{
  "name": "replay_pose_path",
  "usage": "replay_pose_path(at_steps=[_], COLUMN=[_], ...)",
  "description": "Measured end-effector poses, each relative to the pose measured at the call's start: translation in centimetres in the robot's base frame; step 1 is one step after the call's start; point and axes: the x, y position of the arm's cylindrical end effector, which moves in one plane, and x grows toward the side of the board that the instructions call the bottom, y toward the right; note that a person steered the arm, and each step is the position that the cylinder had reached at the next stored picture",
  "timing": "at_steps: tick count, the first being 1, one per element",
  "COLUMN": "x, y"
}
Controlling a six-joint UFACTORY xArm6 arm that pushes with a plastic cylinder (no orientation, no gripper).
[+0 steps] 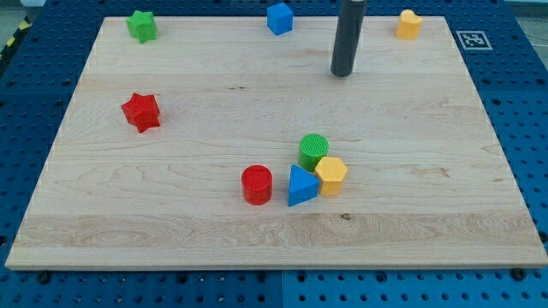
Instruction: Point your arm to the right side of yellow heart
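Observation:
The yellow heart sits near the board's top right corner. My tip is the lower end of the dark rod that comes down from the view's top centre. It rests on the board to the left of and below the yellow heart, well apart from it. The blue block lies to the tip's upper left.
A green star is at the top left and a red star at the left. A green cylinder, yellow hexagon, blue triangle and red cylinder cluster at lower centre. The wooden board lies on a blue pegboard.

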Motion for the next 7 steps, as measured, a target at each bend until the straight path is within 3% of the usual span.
replay_pose_path(at_steps=[2,4,7], x=[3.8,5.2,0.0], y=[3.9,11.9,16.7])
